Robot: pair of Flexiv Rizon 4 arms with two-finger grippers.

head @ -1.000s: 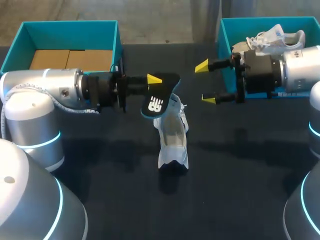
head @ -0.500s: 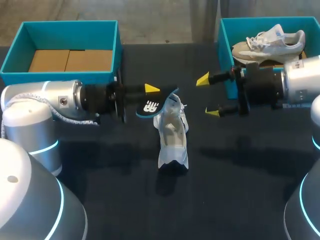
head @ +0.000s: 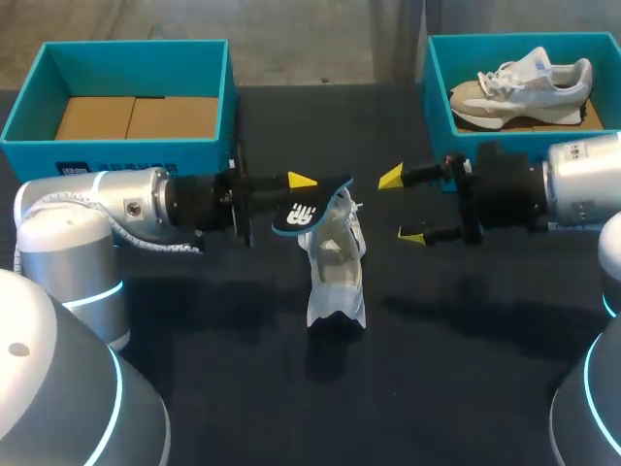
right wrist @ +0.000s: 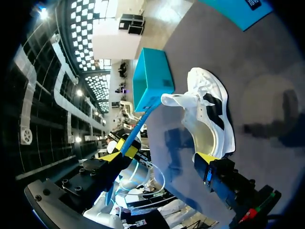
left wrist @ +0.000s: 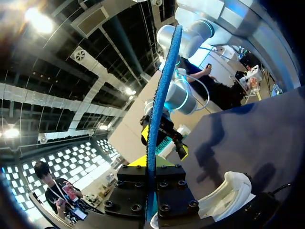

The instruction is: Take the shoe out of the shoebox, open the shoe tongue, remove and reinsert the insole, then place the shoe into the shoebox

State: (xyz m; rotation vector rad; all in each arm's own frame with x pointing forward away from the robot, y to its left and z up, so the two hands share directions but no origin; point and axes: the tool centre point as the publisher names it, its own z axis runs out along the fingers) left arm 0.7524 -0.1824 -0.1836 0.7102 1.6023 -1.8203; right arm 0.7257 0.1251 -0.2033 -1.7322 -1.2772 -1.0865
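The left end effector reaches in from the left edge of the table to its middle and is clenched on the insole. The insole is a dark sheet with a white mark, and it sticks out past the yellow tips toward the right edge. In the left wrist view the insole shows edge-on as a thin blue strip pinched between the fingers.

The white shoe stands on the middle of the table, just under and beside the insole's free end. Its long axis runs from the far edge toward the near edge with the opening facing up, and the laced part seems to lie at the far end.

The right end effector comes from the right edge and hangs near the shoe's far end, apart from it. It is released, with its fingers spread and nothing between them.

An open shoebox sits at the far left corner. A second shoebox at the far right corner holds another shoe, lying with its long axis along the far edge.
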